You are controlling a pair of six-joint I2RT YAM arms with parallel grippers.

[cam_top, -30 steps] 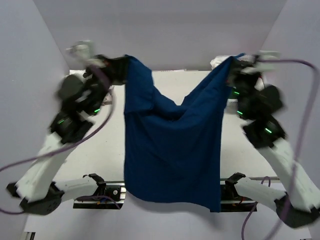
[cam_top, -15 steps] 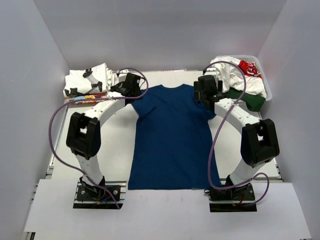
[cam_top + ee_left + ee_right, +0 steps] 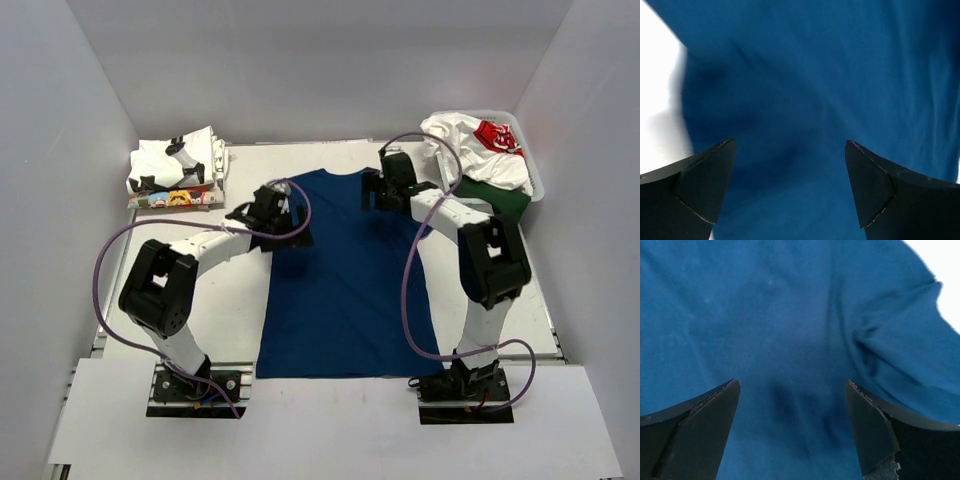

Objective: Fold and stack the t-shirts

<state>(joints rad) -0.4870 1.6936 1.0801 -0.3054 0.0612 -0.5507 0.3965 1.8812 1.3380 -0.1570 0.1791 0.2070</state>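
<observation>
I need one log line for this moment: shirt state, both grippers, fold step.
shirt: dark blue t-shirt flat on table | left gripper: open, over shirt | right gripper: open, over shirt | fold: not begun

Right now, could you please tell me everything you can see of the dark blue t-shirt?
The dark blue t-shirt is plain soft cloth with no print. It lies spread flat on the table, collar toward the far edge and hem at the near edge. Soft creases show around its shoulders. The left gripper and right gripper are open over its shoulder areas and hold none of the cloth.
</observation>
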